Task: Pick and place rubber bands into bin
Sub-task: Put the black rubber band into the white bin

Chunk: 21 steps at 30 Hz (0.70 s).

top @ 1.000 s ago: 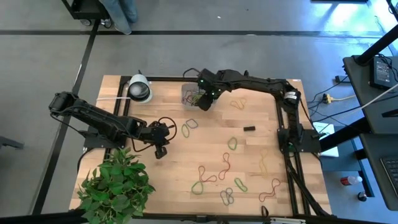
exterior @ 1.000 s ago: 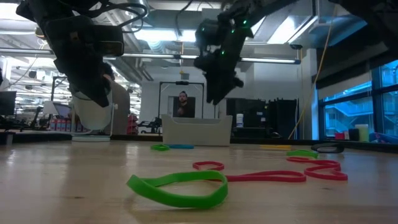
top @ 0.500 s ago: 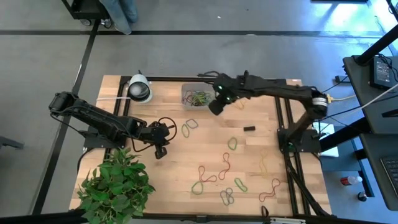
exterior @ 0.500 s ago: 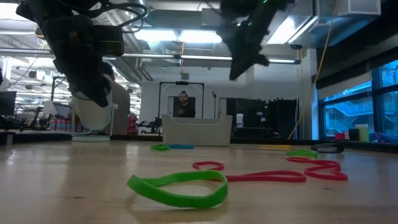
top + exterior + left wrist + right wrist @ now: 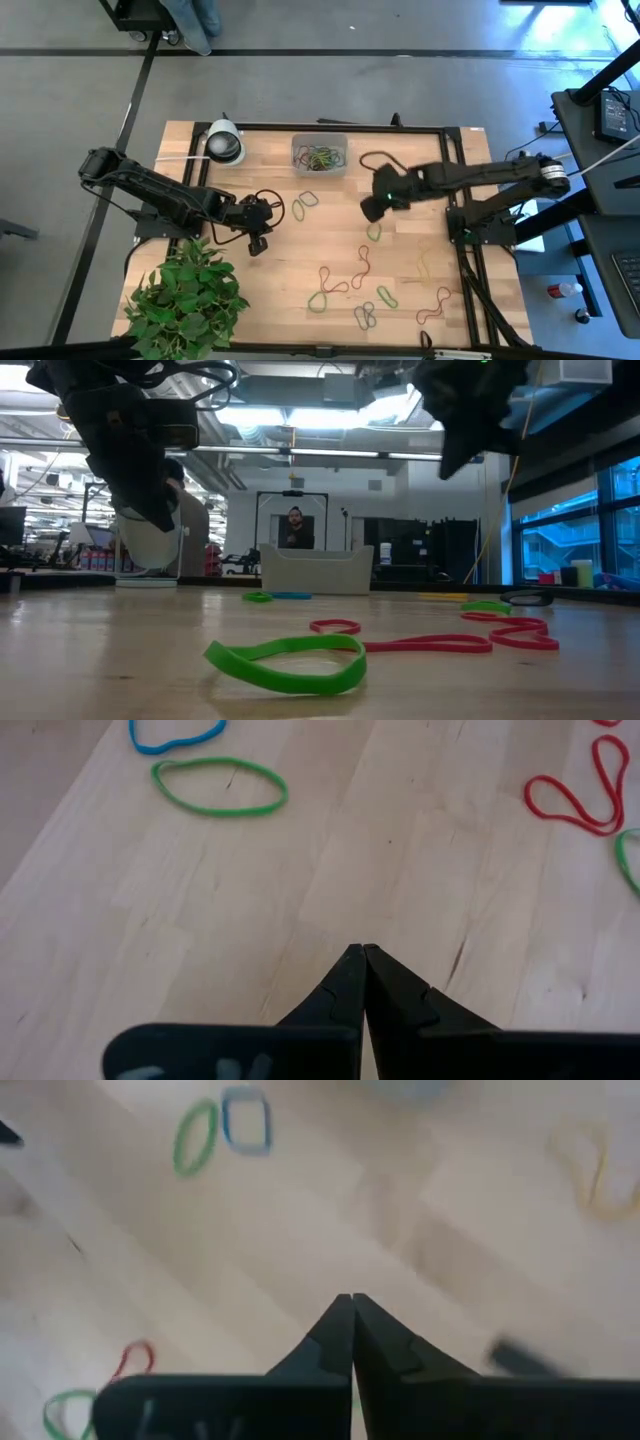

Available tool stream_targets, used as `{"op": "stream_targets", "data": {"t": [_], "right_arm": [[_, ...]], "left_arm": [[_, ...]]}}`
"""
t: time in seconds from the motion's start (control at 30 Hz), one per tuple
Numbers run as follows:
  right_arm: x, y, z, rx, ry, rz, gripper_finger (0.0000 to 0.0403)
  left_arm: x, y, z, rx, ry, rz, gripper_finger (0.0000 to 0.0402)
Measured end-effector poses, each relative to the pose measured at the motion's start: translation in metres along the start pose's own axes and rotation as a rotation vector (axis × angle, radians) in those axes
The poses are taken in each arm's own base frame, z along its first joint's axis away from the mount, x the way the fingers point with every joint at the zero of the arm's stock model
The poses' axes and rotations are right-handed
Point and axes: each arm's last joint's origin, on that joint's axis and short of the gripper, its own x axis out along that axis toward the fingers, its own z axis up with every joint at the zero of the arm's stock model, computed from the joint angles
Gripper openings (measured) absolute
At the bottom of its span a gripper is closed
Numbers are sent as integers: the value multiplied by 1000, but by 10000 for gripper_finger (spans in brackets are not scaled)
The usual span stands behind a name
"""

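Right gripper (image 5: 378,204) hangs above mid-table, fingers pinched together, empty. Left gripper (image 5: 256,216) waits, clenched too. Rubber bands (image 5: 360,288) lie scattered toward the near edge, some already in the bin (image 5: 319,155). Light, floppy loops: I'd pinch one strand.

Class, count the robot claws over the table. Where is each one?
2. The left claw is over the left part of the table, near the plant. The right claw is over the middle, close to a green rubber band. Neither is hidden.
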Motion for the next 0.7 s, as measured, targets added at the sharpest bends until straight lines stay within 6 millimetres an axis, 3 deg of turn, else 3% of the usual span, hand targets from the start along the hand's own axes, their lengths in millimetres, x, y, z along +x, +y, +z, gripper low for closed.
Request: {"op": "stream_targets", "data": {"t": [0.33,0.7], "right_arm": [[10,7,-59,128,74,-32,3],[6,12,-74,80,86,-14,17]], "left_arm": [[0,0,0,8,1,0,1],[0,0,0,8,0,0,1]]}}
